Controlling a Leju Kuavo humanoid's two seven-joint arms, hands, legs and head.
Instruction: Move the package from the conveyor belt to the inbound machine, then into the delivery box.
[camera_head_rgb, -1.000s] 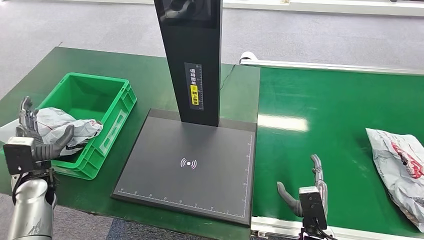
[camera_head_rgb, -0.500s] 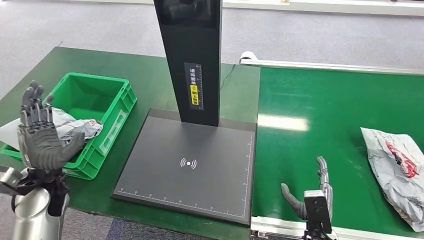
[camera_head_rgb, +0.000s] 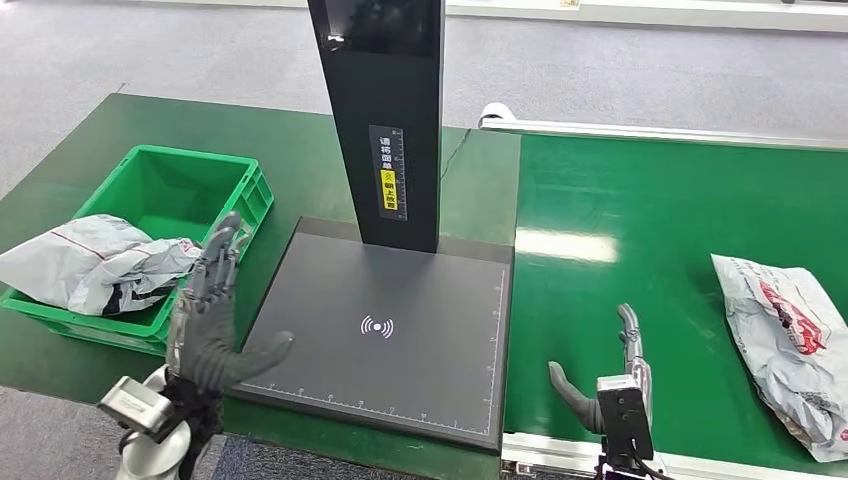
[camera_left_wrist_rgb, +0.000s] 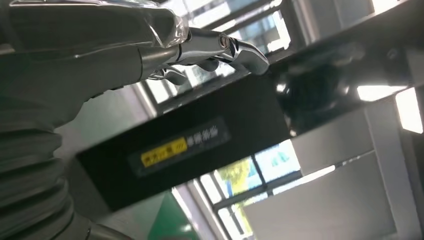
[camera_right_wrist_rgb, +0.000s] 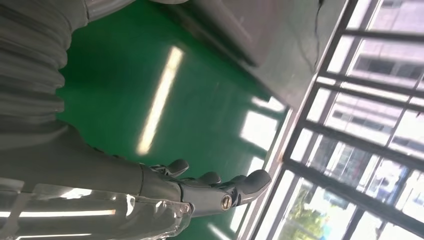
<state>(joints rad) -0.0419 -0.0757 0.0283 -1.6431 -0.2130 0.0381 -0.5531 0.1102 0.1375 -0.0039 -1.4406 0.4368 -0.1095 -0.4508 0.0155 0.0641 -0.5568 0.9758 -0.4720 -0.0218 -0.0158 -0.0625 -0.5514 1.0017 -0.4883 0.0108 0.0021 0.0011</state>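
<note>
A crumpled grey package (camera_head_rgb: 95, 262) lies in the green delivery box (camera_head_rgb: 178, 190), draped over its near left rim. A second grey package with red print (camera_head_rgb: 790, 345) rests on the green conveyor belt (camera_head_rgb: 650, 230) at the right edge. My left hand (camera_head_rgb: 212, 318) is raised with fingers spread and holds nothing, at the near left corner of the inbound machine's black scan plate (camera_head_rgb: 380, 325). In the left wrist view its fingers (camera_left_wrist_rgb: 215, 47) point toward the machine's black post (camera_left_wrist_rgb: 190, 135). My right hand (camera_head_rgb: 608, 375) stands open over the belt's near edge, well left of the second package; its fingers (camera_right_wrist_rgb: 220, 187) hold nothing.
The machine's tall black post (camera_head_rgb: 385, 120) rises at the back of the scan plate. A silver rail (camera_head_rgb: 660, 132) borders the belt's far side. The green table (camera_head_rgb: 300, 150) extends behind the box, with grey carpet beyond.
My left hand has swung right to the scan plate's near left corner. The second package has ridden slightly left on the belt.
</note>
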